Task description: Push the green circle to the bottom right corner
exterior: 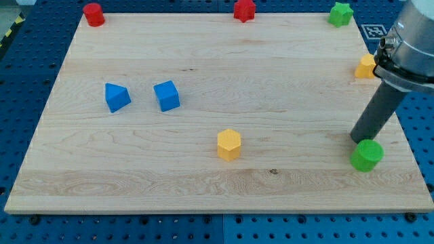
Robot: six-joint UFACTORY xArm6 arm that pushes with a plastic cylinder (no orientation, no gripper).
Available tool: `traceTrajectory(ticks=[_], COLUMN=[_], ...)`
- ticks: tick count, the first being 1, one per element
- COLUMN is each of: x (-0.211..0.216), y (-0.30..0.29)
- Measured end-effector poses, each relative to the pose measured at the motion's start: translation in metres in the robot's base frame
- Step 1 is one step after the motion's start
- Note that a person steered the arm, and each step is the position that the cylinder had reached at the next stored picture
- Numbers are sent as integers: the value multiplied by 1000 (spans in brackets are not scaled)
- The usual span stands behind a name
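Note:
The green circle (367,155) stands on the wooden board (203,169) near the view's right edge, low down, a little above the bottom right corner. My tip (357,139) sits right against the circle's upper left side, touching or nearly touching it. The dark rod slants up to the view's right, toward the arm's grey body.
A yellow hexagon (229,144) stands at lower centre. A blue triangle-like block (116,97) and a blue cube (166,95) stand at left. A red cylinder (93,14), a red star (244,10) and a green star (340,13) line the top edge. A yellow block (366,67) is partly hidden behind the arm.

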State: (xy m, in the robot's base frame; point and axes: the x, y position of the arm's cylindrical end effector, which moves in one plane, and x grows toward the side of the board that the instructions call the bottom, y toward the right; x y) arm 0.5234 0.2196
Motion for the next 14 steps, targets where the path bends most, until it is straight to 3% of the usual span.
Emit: traceTrajectory(ticks=[4, 7, 9, 12, 14], x=[32, 48, 95, 85, 85], y=[-26, -136, -135, -134, -83])
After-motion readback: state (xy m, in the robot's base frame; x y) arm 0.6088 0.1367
